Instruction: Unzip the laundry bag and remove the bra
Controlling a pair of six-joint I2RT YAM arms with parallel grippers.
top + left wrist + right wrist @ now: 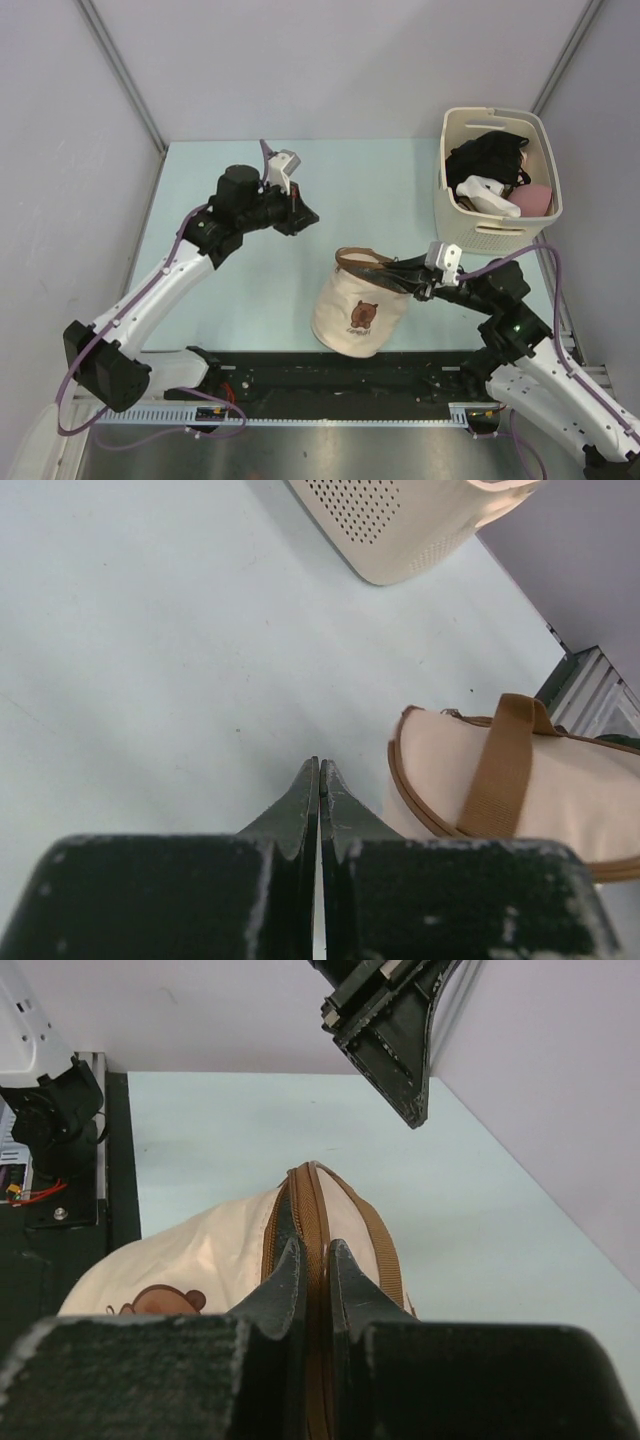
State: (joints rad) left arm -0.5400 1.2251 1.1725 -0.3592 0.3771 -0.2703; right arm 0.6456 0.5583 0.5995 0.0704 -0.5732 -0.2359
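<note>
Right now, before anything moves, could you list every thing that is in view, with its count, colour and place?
laundry bag: 1, cream-beige with brown trim and a brown printed motif, near middle of the table
basket: 1, cream plastic, far right corner of the table
clothes: several, black, white and pink, inside the basket
table: 1, pale blue-green, under everything
arms: 2, white and black, bolted at the near edge
left fingers: 2, black, closed together above bare table, left of the bag
right fingers: 2, black, pinching the bag's brown zipper rim
</note>
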